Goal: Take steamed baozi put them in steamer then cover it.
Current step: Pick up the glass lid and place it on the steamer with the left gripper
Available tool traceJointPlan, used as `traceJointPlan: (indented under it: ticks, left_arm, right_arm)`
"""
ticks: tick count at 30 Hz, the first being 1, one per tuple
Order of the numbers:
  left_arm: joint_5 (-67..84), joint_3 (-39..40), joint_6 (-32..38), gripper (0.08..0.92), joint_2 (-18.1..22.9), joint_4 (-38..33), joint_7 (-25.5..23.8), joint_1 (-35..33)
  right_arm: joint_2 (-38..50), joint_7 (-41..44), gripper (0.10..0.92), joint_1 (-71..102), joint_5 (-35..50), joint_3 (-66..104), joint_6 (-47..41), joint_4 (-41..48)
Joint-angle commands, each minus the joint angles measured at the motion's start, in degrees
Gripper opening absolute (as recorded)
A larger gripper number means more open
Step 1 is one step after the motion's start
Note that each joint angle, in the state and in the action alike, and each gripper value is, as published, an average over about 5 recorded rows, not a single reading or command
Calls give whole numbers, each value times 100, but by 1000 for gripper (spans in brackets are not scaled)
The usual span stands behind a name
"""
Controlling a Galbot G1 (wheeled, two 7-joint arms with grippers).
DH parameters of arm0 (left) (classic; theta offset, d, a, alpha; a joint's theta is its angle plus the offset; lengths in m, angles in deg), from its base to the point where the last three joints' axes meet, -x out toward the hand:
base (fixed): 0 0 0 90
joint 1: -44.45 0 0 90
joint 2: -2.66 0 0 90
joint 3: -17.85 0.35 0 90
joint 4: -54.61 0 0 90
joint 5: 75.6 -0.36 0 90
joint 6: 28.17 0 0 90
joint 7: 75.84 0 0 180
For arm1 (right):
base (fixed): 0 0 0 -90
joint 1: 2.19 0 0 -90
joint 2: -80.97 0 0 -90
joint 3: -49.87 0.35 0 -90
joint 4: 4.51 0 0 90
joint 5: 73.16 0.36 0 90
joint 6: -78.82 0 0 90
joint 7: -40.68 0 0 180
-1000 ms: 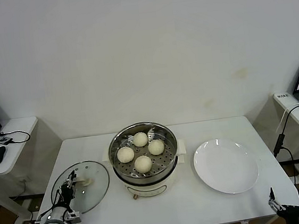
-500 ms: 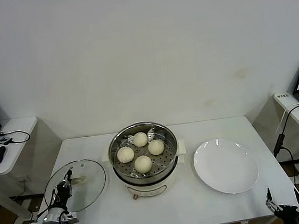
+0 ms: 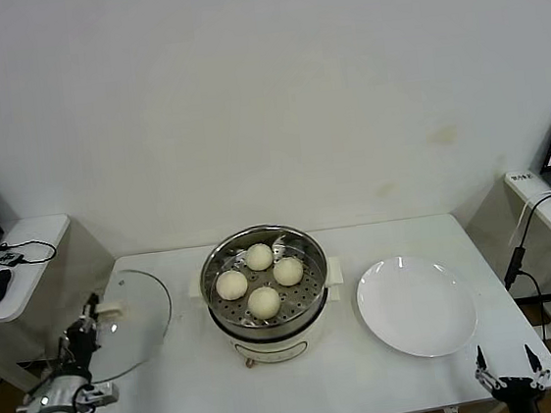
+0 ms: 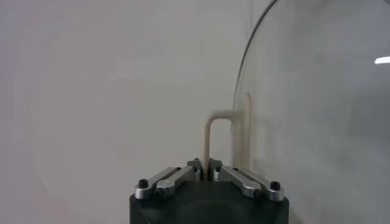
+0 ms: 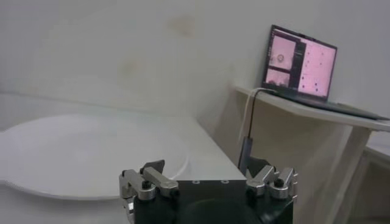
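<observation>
Since all four cream-white baozi point(image 3: 261, 280) already sit in the round steel steamer point(image 3: 265, 296) at white tabletop point(image 3: 323, 379) centre, only covering remains: left claw point(image 3: 91, 311) pinches the clear glass lid point(image 3: 129, 316) by its handle, lifted near the left edge. Right claw point(image 3: 506, 364) spread, moving slowly over the front-right corner.

Steamer point(image 3: 268, 296) at bench point(image 3: 315, 390) centre, uncovered; four steamed baozi point(image 3: 261, 283) on perforated tray inside. Left of steamer: cover point(image 3: 130, 320) lifted and tilted, bar handle clamped in left tool point(image 3: 92, 310). Right of steamer: white plate point(image 3: 416, 306), bare. Right tool point(image 3: 508, 376) low over bench front corner beyond plate, fingers spread.
</observation>
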Motion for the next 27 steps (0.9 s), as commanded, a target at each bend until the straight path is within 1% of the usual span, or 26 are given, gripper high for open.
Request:
traceJointPlan:
  ticks: [1, 4, 6, 8, 11, 15, 19, 23, 27]
  left_arm:
    - [985, 12, -961, 141, -482, -1983, -1037, -334]
    - [1216, 321, -1333, 141, -686, -2511, -1196, -247]
    - [1296, 555, -1541, 141, -810, -2740, -1290, -131]
    - [1317, 828, -1705, 141, -880, -2858, -1359, 12]
    - [1269, 1371, -1906, 141, -862, -2909, -1387, 297]
    - [1004, 2150, -2117, 141, -680, -2788, -1396, 747]
    - [351, 2736, -2258, 141, -372, -2573, -1556, 1182]
    - [-565, 3074, -2249, 141, 34, -2339, -1822, 1573]
    - [-1174, 3271, -2291, 141, 329, -2146, -2122, 1800]
  right_arm:
    - [-16, -9, 823, 77, -153, -231, 75, -77]
    - [-63, -62, 823, 116, -332, -305, 123, -103]
    - [-75, -91, 823, 140, -435, -353, 160, -117]
    - [-83, -111, 823, 153, -515, -403, 191, -133]
    - [-109, -139, 823, 157, -632, -497, 217, -160]
    - [-177, -200, 823, 136, -851, -674, 243, -130]
    - [-286, -288, 823, 100, -1123, -826, 312, -46]
    - [-349, -395, 823, 84, -1493, -961, 418, 70]
    - [-362, -492, 823, 77, -1682, -1082, 451, 138]
